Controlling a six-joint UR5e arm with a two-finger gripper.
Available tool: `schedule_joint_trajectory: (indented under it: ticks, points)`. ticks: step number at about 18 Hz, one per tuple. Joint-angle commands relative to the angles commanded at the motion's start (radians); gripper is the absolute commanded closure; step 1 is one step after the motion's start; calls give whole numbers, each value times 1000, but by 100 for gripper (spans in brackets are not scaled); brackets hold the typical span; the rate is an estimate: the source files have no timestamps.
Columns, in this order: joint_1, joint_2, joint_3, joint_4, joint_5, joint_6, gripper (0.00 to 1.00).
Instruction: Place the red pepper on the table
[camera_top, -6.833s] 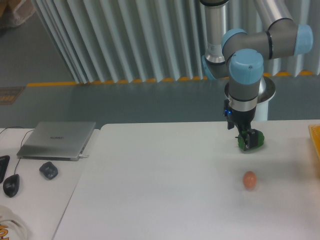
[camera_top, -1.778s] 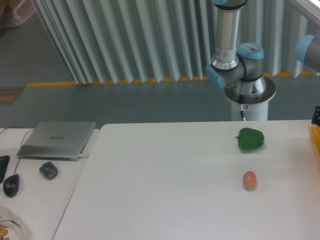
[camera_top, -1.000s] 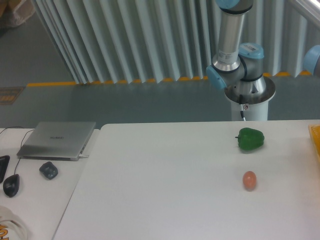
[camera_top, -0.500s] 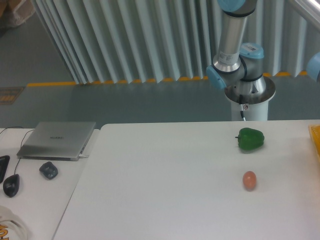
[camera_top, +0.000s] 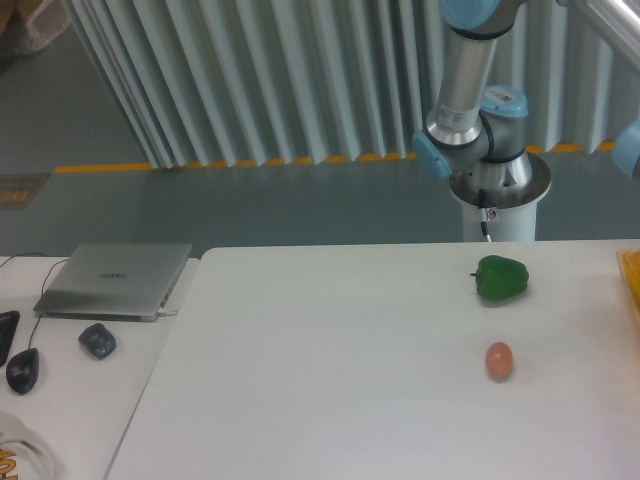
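Note:
The red pepper is out of view. The white table (camera_top: 330, 380) fills the lower right of the camera view. On it lie a green bell pepper (camera_top: 501, 279) at the back right and a small orange-pink egg-shaped object (camera_top: 499, 360) in front of it. Only the arm's base and upper links (camera_top: 470, 90) show behind the table, and a blue joint (camera_top: 628, 150) sits at the right edge. The gripper is past the right edge of the frame.
A yellow-orange container edge (camera_top: 633, 275) peeks in at the table's right side. To the left stands a narrower desk with a closed laptop (camera_top: 115, 280), two mice (camera_top: 97, 341) (camera_top: 23, 369) and a cable. The arm's pedestal (camera_top: 498, 205) stands behind the table.
The arm has kept swinging right: the black gripper part seen at the right edge 1.8 s ago is gone, and the blue joint has slid further out. The green pepper and the egg stay put.

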Motion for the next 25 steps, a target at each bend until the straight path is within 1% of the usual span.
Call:
schedule_joint_trajectory:
  ticks: [5, 7, 11, 14, 18, 25]
  points:
    - [0, 0, -5, -6, -2, 8, 0]
    - [-3, 2, -12, -9, -3, 32, 0]
    - [-5, 31, -9, -69, -8, 66, 0]
    - [-2, 38, 14, -112, -11, 86, 0]
    - [-2, 35, -12, -97, -20, 84, 0]
    - [6, 31, -6, -94, -20, 84, 0]
